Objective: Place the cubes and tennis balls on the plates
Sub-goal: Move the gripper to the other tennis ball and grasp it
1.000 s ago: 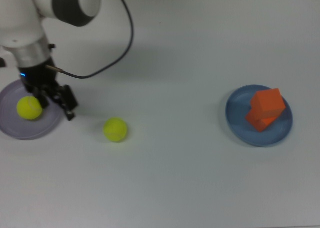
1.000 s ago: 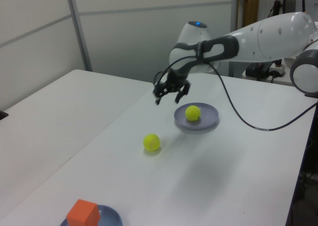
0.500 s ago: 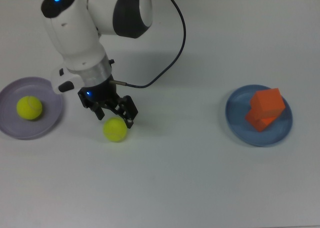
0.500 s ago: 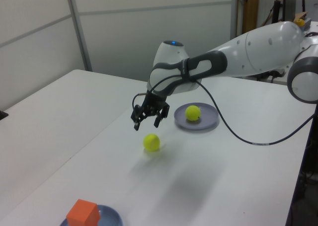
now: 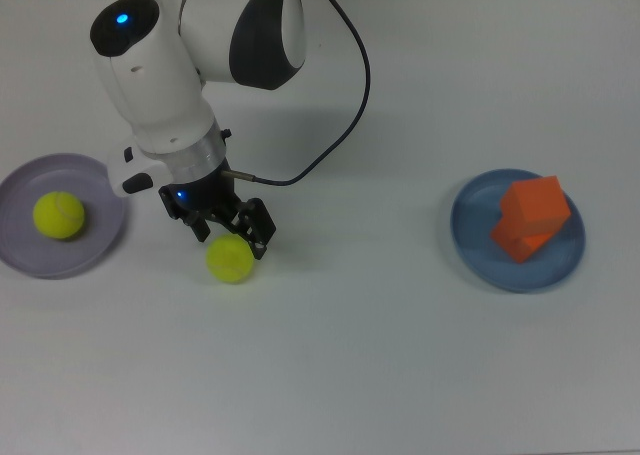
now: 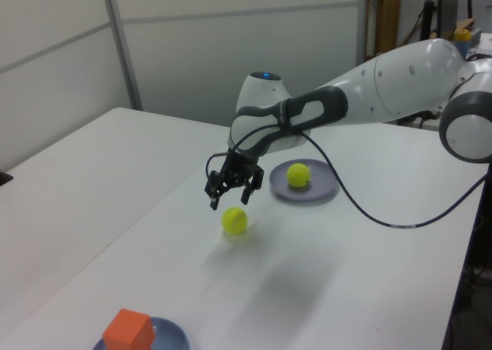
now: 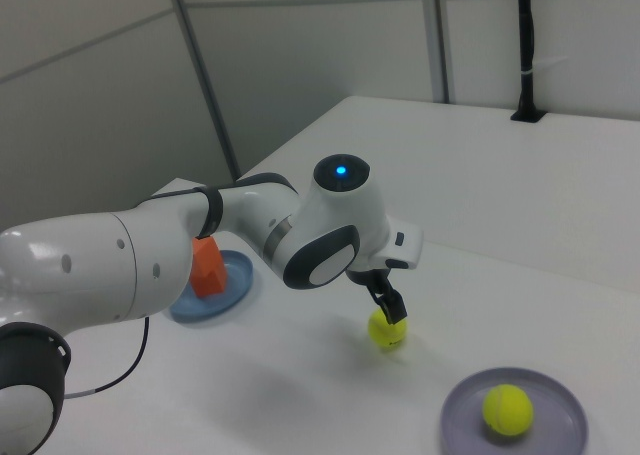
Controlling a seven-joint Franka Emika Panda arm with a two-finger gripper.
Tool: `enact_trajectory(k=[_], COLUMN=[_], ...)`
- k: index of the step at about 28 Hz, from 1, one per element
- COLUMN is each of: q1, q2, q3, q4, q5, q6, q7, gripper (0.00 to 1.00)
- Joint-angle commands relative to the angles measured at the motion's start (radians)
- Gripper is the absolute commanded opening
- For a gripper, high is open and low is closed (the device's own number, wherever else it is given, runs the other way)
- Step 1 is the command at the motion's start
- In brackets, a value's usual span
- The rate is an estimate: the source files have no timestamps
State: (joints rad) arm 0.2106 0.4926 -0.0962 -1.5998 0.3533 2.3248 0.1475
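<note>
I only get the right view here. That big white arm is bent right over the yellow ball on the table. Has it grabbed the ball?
Observer: No. In the left view the gripper hangs just above the loose tennis ball, and the top view shows its fingers spread open, not closed on it.
Operator: And the orange thing poking out behind the arm, what is it?
Observer: The top view shows two blocks: an upper cube resting crookedly on a lower cube, both on the blue plate.
</note>
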Motion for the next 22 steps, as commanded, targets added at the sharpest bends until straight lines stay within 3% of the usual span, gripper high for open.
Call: enact_trajectory(k=[1, 14, 17, 19, 22], q1=[0.003, 0.001, 0.003, 0.003, 0.012], q2=[0.006, 0.058, 0.078, 0.086, 0.093], q3=[-0.004, -0.005, -0.005, -0.002, -0.002], q4=[-0.025, -0.023, -0.023, -0.023, -0.023], q5=[-0.037, -0.057, -0.062, -0.071, -0.077], q6=[-0.010, -0.005, 0.066, 0.111, 0.146], q7=[0.032, 0.034, 0.049, 0.058, 0.066], gripper=[1.00, 1.00, 1.00, 0.94, 0.78])
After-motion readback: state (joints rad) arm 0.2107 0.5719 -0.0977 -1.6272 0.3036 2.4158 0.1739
